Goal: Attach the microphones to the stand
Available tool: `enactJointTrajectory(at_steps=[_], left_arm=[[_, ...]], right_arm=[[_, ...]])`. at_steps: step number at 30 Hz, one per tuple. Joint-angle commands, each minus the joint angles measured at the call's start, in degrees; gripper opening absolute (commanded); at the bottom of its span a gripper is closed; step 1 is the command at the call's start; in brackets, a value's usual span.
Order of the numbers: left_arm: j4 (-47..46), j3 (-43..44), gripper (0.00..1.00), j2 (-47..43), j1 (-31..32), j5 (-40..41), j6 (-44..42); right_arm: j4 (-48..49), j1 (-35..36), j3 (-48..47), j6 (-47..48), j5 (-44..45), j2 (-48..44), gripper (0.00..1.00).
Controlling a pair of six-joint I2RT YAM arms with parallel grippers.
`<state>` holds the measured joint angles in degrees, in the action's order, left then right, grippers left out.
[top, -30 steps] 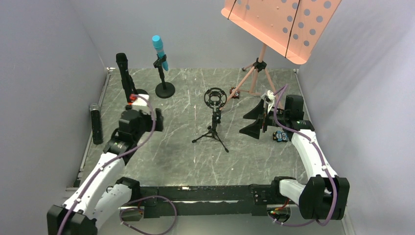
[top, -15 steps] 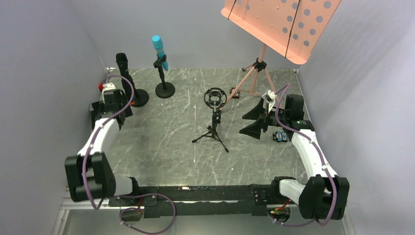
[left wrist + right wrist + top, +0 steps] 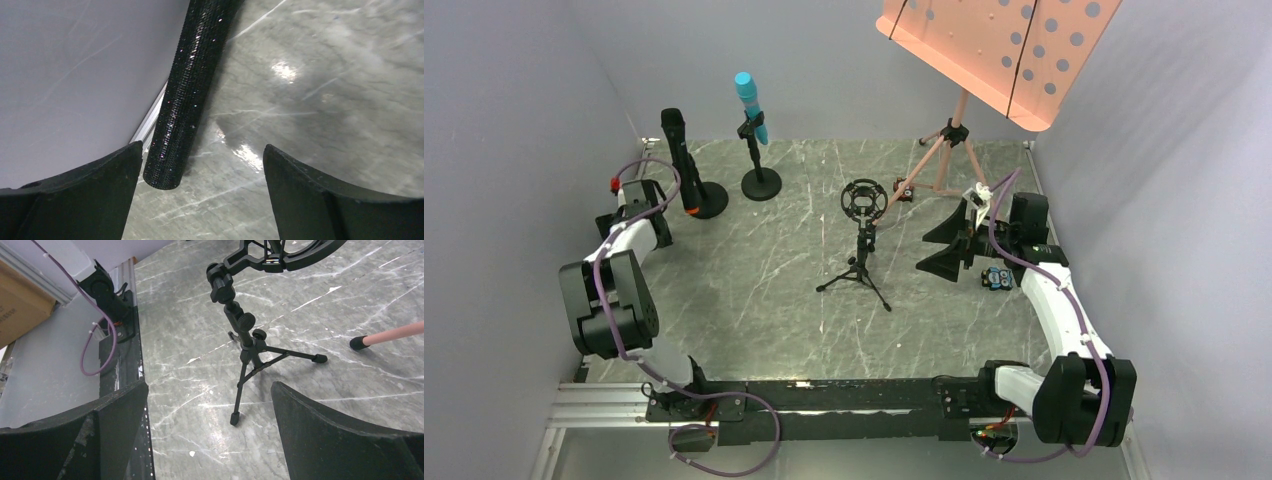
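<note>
At the near left wall (image 3: 75, 60), the left arm (image 3: 619, 290) is folded tight on itself, elbow raised and wrist dipped to the tabletop, a reach-down pose. The left gripper (image 3: 202, 165) has its fingers spread and holds nothing. Between them lies the black textured mic (image 3: 187, 85), flat along the wall's foot and untouched, probably the last to mount. Mid-table, the right gripper (image 3: 210, 390), also spread and empty, faces the tripod stand (image 3: 250, 355); its ring is vacant. Farther back, the orange-ended black mic (image 3: 679, 155) and blue mic (image 3: 750, 105) already sit in round-base stands (image 3: 761, 184).
</note>
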<state>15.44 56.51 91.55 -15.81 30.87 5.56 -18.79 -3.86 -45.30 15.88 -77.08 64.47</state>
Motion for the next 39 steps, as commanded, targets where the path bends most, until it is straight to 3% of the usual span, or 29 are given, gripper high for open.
enactJointTrajectory(at_steps=[1, 11, 14, 17, 25, 28, 33, 39], left_arm=[[-0.2, 2.7, 0.91, 3.1, -1.8, 3.8, -1.5], [5.6, 9.9, 0.86, 10.1, -5.9, 2.0, -0.1], [7.9, 12.0, 0.82, 12.1, -7.2, -1.6, 0.0], [9.2, 12.9, 0.70, 13.0, -7.8, -5.9, 0.2], [13.1, 13.0, 0.69, 14.6, -9.3, -13.2, 1.8], [13.2, 12.1, 0.64, 14.0, -10.2, -16.8, 2.5], [14.9, 12.1, 0.46, 14.8, -10.5, -22.6, 2.1], [15.1, 9.9, 0.36, 13.3, -9.1, -28.8, 1.3]], right_arm=[[2.3, -0.8, -0.7, 0.0, -2.5, 0.1, 1.00], [3.5, -2.4, -0.3, -1.5, -3.8, 0.6, 1.00], [3.4, -2.6, -0.3, -1.5, -4.1, 0.7, 1.00], [3.7, -2.7, -0.2, -1.8, -4.4, 0.6, 1.00], [4.1, -3.4, -0.2, -2.4, -5.2, -0.6, 1.00], [4.7, -3.5, 0.0, -3.1, -5.7, -1.2, 1.00], [4.9, -3.8, 0.0, -3.4, -6.3, -2.0, 1.00], [5.2, -3.9, 0.0, -3.8, -6.7, -2.7, 1.00]])
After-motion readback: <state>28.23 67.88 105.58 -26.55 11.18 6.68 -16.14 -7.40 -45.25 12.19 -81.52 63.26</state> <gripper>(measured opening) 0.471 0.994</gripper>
